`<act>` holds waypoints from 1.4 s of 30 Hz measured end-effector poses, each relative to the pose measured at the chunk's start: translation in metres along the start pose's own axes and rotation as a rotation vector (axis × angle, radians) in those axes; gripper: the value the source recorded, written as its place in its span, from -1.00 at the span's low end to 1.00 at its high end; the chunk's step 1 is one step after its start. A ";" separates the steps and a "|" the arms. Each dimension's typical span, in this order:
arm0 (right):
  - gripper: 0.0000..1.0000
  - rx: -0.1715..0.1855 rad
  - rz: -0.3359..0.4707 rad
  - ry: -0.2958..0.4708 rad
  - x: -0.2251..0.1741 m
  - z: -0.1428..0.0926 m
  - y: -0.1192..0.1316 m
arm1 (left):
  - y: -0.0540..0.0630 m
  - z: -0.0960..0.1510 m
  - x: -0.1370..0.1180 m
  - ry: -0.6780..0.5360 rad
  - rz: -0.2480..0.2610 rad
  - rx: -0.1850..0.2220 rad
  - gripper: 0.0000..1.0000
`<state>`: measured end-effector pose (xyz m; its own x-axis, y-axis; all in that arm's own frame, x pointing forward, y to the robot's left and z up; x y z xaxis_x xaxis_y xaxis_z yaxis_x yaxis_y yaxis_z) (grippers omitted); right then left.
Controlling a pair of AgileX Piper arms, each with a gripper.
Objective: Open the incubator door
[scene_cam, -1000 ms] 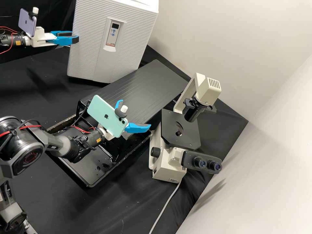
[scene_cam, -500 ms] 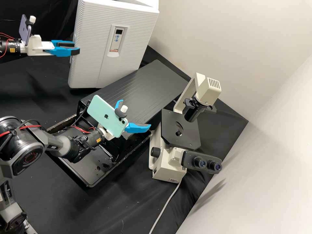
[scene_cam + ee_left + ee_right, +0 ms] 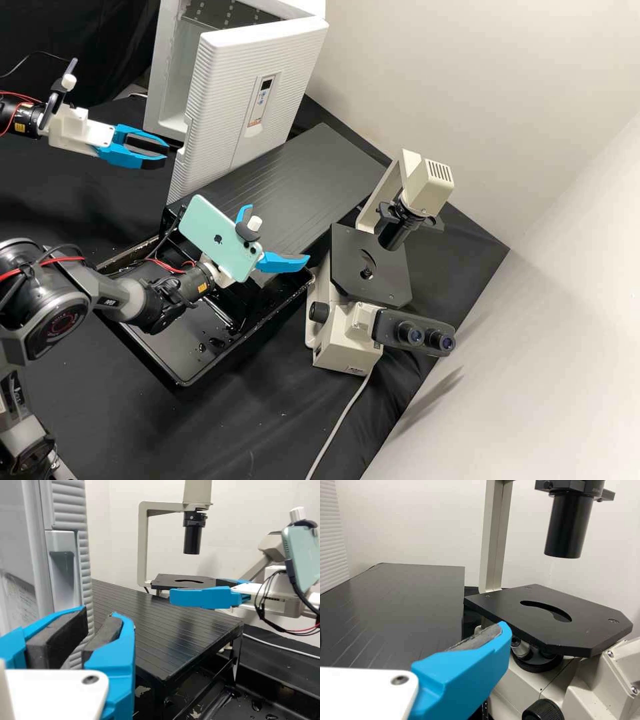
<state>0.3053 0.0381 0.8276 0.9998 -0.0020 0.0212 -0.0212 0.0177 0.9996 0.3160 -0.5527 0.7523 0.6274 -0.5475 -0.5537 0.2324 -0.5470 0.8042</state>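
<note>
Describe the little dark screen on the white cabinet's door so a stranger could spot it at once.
Find the big white cabinet, then its open, ribbed door. On the door's outer face runs a smooth panel; the screen is the small black rectangle near that panel's top. Unlike the blue buttons just below, it is dark and four-sided.

We see a white incubator door [image 3: 223, 107] with fine ribbed stripes, a black platform [image 3: 280, 180] lined with thin parallel streaks, a cream microscope [image 3: 340, 343], a mint-green phone [image 3: 207, 223] and bright blue fingers [image 3: 117, 157] with dark grey pads [image 3: 143, 143].
</note>
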 end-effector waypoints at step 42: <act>1.00 0.000 0.000 0.000 0.000 0.000 0.000 | 0.007 -0.006 -0.096 0.590 0.297 0.046 1.00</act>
<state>0.3053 0.0381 0.8276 0.9998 -0.0020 0.0212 -0.0212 0.0177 0.9996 0.2617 -0.4998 0.8121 0.9648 -0.2478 -0.0880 -0.0373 -0.4602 0.8871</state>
